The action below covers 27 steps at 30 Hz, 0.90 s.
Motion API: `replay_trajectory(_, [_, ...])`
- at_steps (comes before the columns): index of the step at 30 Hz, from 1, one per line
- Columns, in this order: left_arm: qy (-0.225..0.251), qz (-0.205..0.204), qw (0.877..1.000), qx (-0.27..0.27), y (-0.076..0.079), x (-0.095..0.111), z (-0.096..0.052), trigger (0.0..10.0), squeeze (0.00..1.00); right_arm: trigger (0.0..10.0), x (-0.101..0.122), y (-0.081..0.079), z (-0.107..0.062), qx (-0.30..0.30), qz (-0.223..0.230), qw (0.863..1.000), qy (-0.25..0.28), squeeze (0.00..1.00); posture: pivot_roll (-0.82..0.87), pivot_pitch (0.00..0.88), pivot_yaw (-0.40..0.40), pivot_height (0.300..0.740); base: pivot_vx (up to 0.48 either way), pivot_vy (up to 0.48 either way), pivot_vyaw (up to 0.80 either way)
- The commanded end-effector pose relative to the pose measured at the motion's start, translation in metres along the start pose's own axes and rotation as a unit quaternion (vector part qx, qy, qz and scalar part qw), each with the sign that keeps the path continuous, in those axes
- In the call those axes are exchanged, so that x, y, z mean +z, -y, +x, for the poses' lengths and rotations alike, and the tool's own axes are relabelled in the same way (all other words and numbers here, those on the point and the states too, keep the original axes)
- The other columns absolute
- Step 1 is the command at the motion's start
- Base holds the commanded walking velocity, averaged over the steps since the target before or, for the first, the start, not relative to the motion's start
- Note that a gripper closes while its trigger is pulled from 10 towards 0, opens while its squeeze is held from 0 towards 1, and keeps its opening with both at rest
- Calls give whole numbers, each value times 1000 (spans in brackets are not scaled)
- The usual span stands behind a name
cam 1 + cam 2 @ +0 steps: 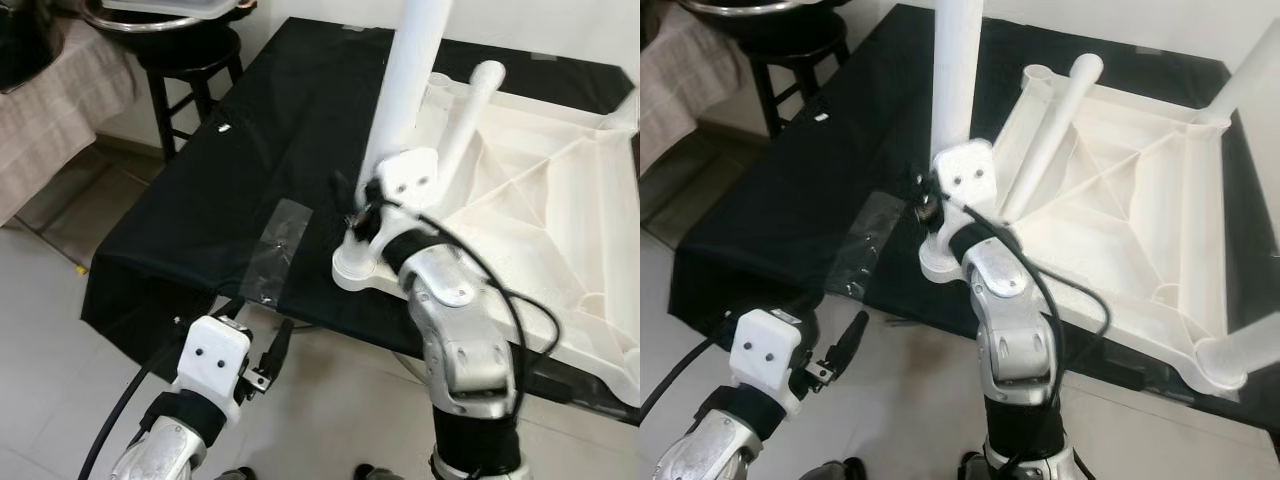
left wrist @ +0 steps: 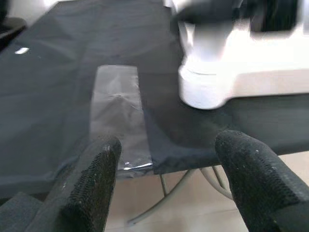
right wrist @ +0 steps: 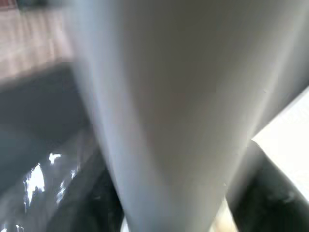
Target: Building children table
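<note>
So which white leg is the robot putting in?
Find the black-covered table with the upside-down white tabletop. At its near corner the right gripper holds a leg. It stands upright, while the loose leg beside it lies slanted.

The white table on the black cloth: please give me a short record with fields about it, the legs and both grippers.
tabletop: white tabletop upside down on the black cloth
upright leg: white leg stands in the near corner socket
loose leg: second leg lies tilted across the underside
right gripper: right gripper shut on the upright leg, low near the socket
left gripper: left gripper open, holds nothing, before the cloth's edge
also: strip of clear tape on the cloth; dark stool behind
</note>
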State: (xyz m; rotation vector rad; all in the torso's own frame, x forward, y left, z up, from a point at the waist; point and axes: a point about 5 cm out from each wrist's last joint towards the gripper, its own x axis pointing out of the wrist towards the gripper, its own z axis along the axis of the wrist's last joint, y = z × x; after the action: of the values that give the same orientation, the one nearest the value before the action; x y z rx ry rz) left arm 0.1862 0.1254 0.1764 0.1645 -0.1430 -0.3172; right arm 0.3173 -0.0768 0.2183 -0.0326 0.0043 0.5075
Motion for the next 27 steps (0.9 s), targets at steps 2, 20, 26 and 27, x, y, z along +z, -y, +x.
replay_trajectory(2, [-7, 3, 1000, -2, 0, -4, -1, 10000, 0, 10000, 38, -12, 16, 166, -10, 984, 69, 1000, 30, 283, -62, 740, 0, 0, 0])
replay_trajectory(20, [-10, -3, 1000, -1, 8, 3, -13, 10000, 0, 10000, 93, 36, 36, 462, -102, 877, 82, 0, 90, 341, -69, 740, 0, 0, 0])
replay_trajectory(26, [-14, -7, 1000, -3, 11, 5, -17, 10000, 0, 0, 96, 41, 38, 502, -87, 858, 71, 0, 104, 358, -73, 740, 0, 0, 0])
replay_trajectory(27, [-14, -8, 1000, -4, 12, 5, -18, 10000, 0, 0, 97, 42, 38, 511, -88, 852, 70, 0, 105, 362, -73, 740, 0, 0, 0])
